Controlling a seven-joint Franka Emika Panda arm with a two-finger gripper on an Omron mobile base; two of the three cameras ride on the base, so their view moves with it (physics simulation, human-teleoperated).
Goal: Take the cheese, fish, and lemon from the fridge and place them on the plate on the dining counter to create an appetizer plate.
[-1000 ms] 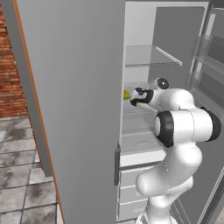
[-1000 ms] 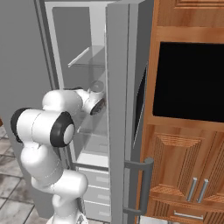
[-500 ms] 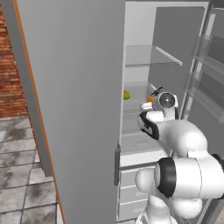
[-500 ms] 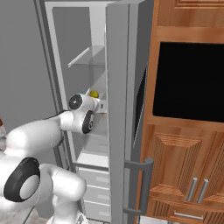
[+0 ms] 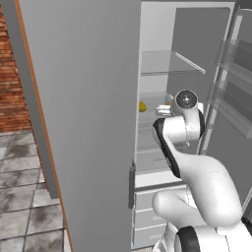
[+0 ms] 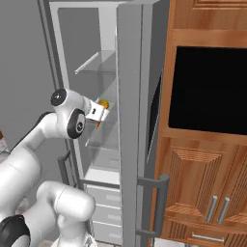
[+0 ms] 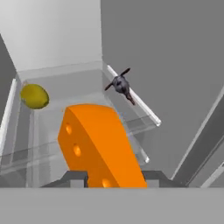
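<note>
Tool (image 7: 113, 177) clamped on the cheese (image 7: 98, 144), inside the fridge (image 5: 83, 98). Lemon (image 7: 34, 96) sits ahead-left on the shelf. Pull straight back; clear the door edge before you swing.

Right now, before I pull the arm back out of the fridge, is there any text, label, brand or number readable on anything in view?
None: no readable text, label, brand or number shows in any view.
The cheese between the gripper fingertips carries only round holes.
The lemon and the fish on the glass shelf are unmarked.
The fridge doors, walls and drawers are plain.
The wooden cabinets and the dark oven panel are blank.
</note>
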